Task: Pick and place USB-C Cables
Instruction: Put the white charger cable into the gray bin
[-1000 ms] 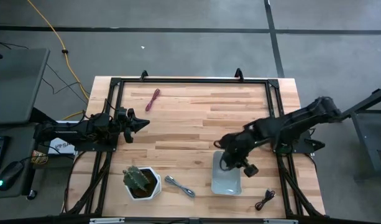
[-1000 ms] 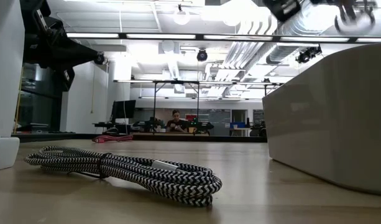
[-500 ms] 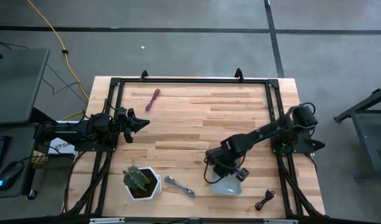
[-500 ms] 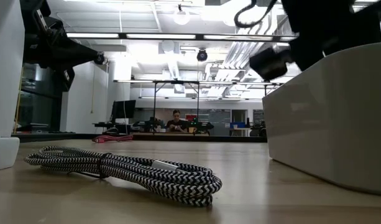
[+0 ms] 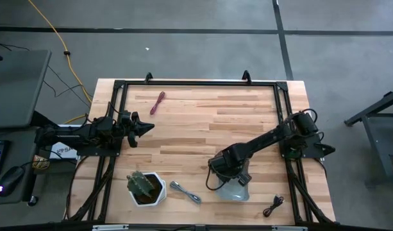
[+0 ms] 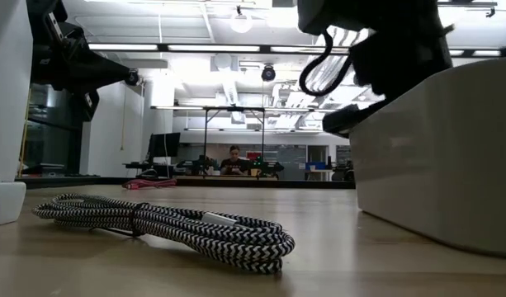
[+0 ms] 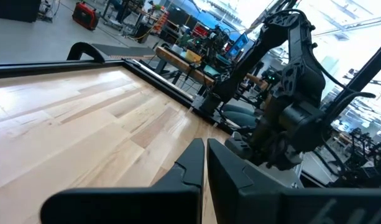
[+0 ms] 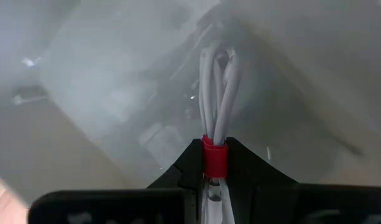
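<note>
A whitish cable with a red band point(image 8: 216, 93) sticks out from my right gripper point(image 8: 215, 149), which is shut on it and points steeply down over the white bin point(image 5: 240, 192) near the table's front. A maroon cable point(image 5: 158, 102) lies far left on the wood. A silver-grey braided cable point(image 5: 185, 191) lies flat left of the bin, large in the low view point(image 6: 162, 227). A black cable point(image 5: 273, 206) lies right of the bin. My left gripper point(image 5: 146, 126) hovers shut at the table's left side. My right gripper pinches the whitish cable bundle at its red band point(image 8: 215, 163) between its two fingers. The fingers come from above, pointing steeply down, along the bundle. The looped strands point(image 8: 216, 81) reach past the fingertips toward the bin's inside; whether they touch it I cannot tell.
A white pot with a green plant point(image 5: 146, 188) stands near the front edge, left of the silver-grey cable. A black frame point(image 5: 196, 83) runs around the tabletop. A yellow cord point(image 5: 61, 45) lies on the floor beyond the table. A person sits far off in the room point(image 6: 234, 161).
My right gripper has come down and toward the table's left, from over the bin's right part to low over the bin, tipping more steeply downward. It has stayed shut on the whitish cable. The other cables lie as before.
</note>
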### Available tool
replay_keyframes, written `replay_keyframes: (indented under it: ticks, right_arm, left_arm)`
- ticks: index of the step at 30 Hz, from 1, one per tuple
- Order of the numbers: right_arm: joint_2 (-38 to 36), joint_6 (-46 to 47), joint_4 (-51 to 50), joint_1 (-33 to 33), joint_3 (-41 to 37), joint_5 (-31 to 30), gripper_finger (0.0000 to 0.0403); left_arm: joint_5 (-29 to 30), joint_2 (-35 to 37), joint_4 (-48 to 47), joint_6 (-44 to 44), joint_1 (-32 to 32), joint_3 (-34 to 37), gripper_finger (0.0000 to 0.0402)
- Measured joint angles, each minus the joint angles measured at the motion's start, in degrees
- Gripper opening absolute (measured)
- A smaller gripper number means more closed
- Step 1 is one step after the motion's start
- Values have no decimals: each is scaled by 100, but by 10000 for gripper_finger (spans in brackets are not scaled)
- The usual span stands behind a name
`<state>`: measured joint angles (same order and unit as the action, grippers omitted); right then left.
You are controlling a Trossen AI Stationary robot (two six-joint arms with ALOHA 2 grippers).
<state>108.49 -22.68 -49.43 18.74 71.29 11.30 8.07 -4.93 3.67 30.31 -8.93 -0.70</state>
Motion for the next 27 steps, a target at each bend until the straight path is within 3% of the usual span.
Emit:
replay_keyframes:
  ticks: [8,18,27]
  right_arm:
    - [102,466,81,2,9,-231,29]
    - [109,963,210,2,9,-229,69]
    - [115,1279,317,0,7,-220,75]
  left_arm:
    - [1,2,1,-2,2,-1,1]
    - [0,0,-1,1,2,-1,1]
    - [1,1,-1,2,2,1,1]
